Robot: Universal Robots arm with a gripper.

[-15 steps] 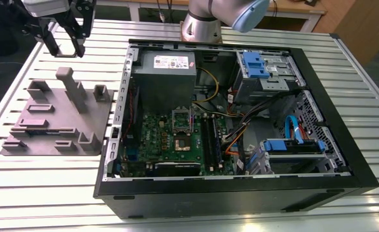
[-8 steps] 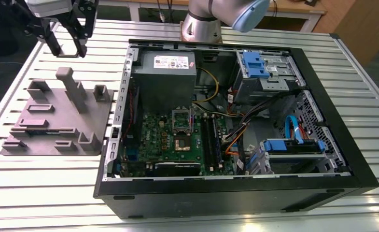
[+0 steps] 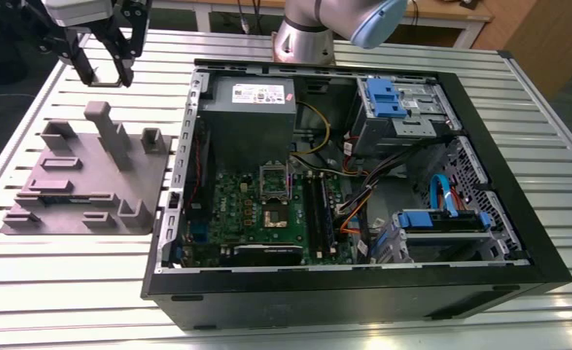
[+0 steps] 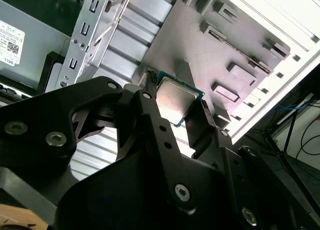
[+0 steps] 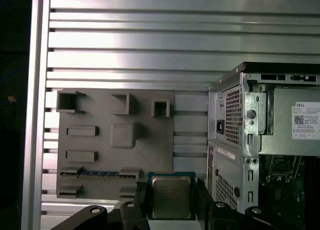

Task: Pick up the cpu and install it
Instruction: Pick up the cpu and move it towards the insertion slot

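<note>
The cpu (image 5: pixel 171 197) is a small flat square chip with a silver-grey top and a green rim. My gripper (image 5: pixel 171 202) is shut on it, one black finger (image 5: pixel 141 196) against each side. The second wrist view shows the cpu (image 4: pixel 176 101) tilted between the fingers of the gripper (image 4: pixel 177 109), held in the air above the grey fixture block (image 4: pixel 210 55). In the exterior view the gripper (image 3: pixel 106 75) hangs above the far end of that block (image 3: pixel 91 175), to the left of the open computer case. The green motherboard's socket (image 3: pixel 274 197) lies inside the case.
The black computer case (image 3: pixel 519 240) lies open on the slatted aluminium table (image 3: pixel 62 292). Inside are a grey power supply (image 3: pixel 251 98), blue drive brackets (image 3: pixel 393 95) and loose cables (image 3: pixel 363 197). The fixture block (image 5: pixel 115 145) has raised posts and slots. The arm's base (image 3: pixel 305 40) stands behind the case.
</note>
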